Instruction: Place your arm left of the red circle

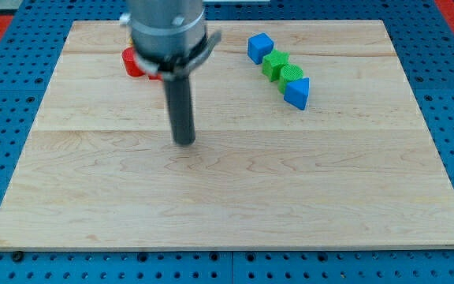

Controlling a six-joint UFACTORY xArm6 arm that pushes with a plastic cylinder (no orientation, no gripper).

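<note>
Near the board's (235, 197) center, slightly toward its left edge, the rod's tip (184, 142) rests on bare wood, touching nothing; no hand, so nothing held. Red blocks (135, 63), one partly hidden behind the arm, sit by the top edge, above-left of tip. Task looks not yet done: tip isn't left of red. Count: 2 red set apart; 2 blue (260, 47) (297, 93), 2 green (275, 63) (291, 76), in a diagonal row toward top-right corner.
</note>
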